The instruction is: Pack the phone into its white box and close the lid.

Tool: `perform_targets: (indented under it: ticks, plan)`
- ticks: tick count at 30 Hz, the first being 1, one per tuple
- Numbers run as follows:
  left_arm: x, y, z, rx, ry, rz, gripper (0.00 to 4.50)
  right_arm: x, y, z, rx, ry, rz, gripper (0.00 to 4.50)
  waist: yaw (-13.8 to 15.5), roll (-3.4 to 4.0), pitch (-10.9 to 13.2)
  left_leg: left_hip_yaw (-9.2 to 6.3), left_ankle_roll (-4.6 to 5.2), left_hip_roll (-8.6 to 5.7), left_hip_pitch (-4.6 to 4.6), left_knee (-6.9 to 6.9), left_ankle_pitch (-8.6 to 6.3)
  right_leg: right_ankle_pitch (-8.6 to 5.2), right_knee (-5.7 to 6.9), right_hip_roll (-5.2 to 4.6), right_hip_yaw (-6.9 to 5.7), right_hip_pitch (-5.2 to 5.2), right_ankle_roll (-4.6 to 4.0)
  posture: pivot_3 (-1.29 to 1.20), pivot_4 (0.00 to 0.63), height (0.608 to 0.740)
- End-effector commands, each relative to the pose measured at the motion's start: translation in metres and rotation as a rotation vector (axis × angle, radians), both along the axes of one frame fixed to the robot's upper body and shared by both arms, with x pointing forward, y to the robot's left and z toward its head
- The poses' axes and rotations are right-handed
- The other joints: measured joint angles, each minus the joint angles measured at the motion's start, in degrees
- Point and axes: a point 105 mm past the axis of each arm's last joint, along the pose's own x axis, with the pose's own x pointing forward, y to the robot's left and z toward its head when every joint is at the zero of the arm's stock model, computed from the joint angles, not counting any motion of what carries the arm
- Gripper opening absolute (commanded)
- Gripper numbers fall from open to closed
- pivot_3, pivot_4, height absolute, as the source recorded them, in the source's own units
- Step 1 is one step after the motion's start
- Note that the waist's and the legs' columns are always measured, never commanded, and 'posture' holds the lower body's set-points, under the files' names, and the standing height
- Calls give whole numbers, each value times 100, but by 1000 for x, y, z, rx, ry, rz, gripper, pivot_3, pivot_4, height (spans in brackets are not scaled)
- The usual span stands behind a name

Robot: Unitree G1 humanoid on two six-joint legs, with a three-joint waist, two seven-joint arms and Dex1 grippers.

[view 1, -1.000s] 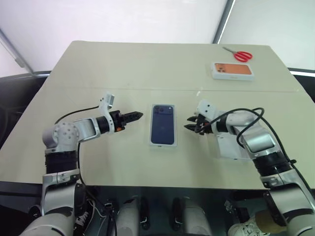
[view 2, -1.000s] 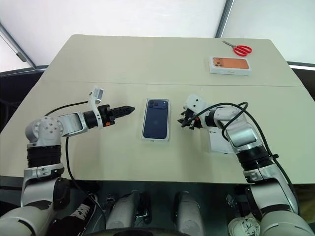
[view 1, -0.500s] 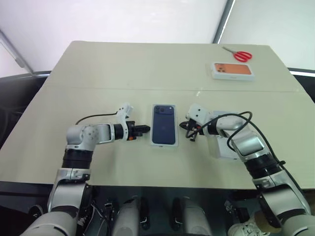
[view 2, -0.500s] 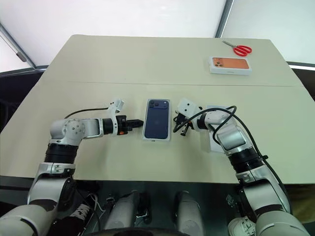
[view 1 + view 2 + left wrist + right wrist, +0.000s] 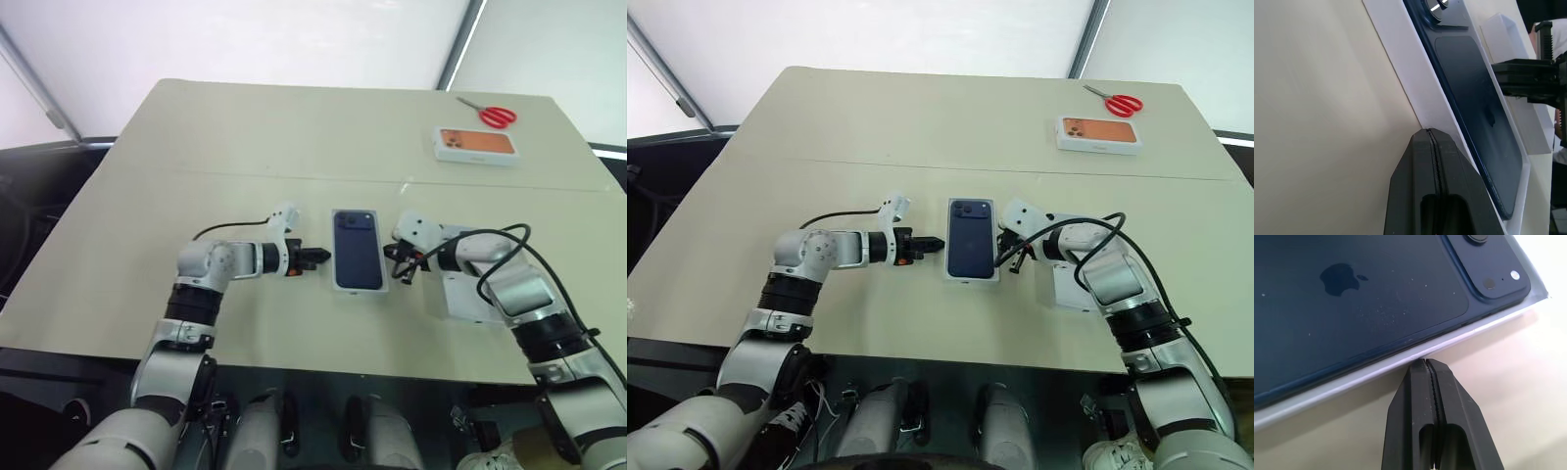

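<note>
1. Dark navy phone lying camera-side up in the white box at mid-worktop, long axis running 12 to 6 o'clock in the head views, camera cluster at the 12 o'clock end.
2. Left pincer shut tight on nothing, tip at the box's long 9 o'clock wall, pointing toward 3 o'clock; touching or just short of the white rim, hard to tell which.
3. Right pincer likewise closed and empty, tip against or just beside the opposite long wall at 3 o'clock, pointing back toward 9 o'clock.
4. Box thus bracketed across its short axis, both arms about equally near, neither gripping.
5. Lid resting open side up on the worktop at 3 o'clock from the box, under the right forearm, so nearer the right arm; judged the next item to fetch.
6. Orange-printed box and red scissors far off near 1 o'clock, well apart from the work.
</note>
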Motion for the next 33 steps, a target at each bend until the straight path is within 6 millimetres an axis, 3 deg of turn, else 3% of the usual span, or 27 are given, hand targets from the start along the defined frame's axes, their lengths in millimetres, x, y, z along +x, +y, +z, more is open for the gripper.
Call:
perform_targets:
  ticks: [1, 8, 15, 26, 33]
  plan:
    - [-11, -39, 8, -33, -24, -137, 10, -5, -9, 1, -9, 12, -9, 0, 42, 0, 0, 0, 1, 0, -1, 0, 0, 0, -6, 0, -1, 1, 0, 0, 150, 738]
    - [-8, -62, 5, -12, -58, -213, 10, -10, -48, 4, -68, -2, -97, 0, 104, 1, 0, -3, 11, -1, -6, 0, -7, 1, -38, -2, -10, 12, -3, 0, 150, 738]
    - [-5, -80, 6, -5, -90, -255, 10, -16, -68, 4, -89, 6, -141, 0, 95, 1, 0, -4, 17, -6, -9, 0, -10, 2, -44, -8, -14, 13, -1, 0, 150, 738]
    - [8, -76, 8, 10, -120, -215, 10, -22, -72, 2, -92, 21, -142, 0, 89, 0, 0, -6, 19, -4, -8, 0, -10, 2, -44, -7, -14, 13, -1, 0, 150, 738]
    - [5, -76, 7, -1, -118, -232, 10, -18, -70, 7, -105, -15, -132, 0, 77, 0, 0, -7, 21, -4, -9, 1, -10, 3, -43, -6, -14, 12, 1, 0, 150, 738]
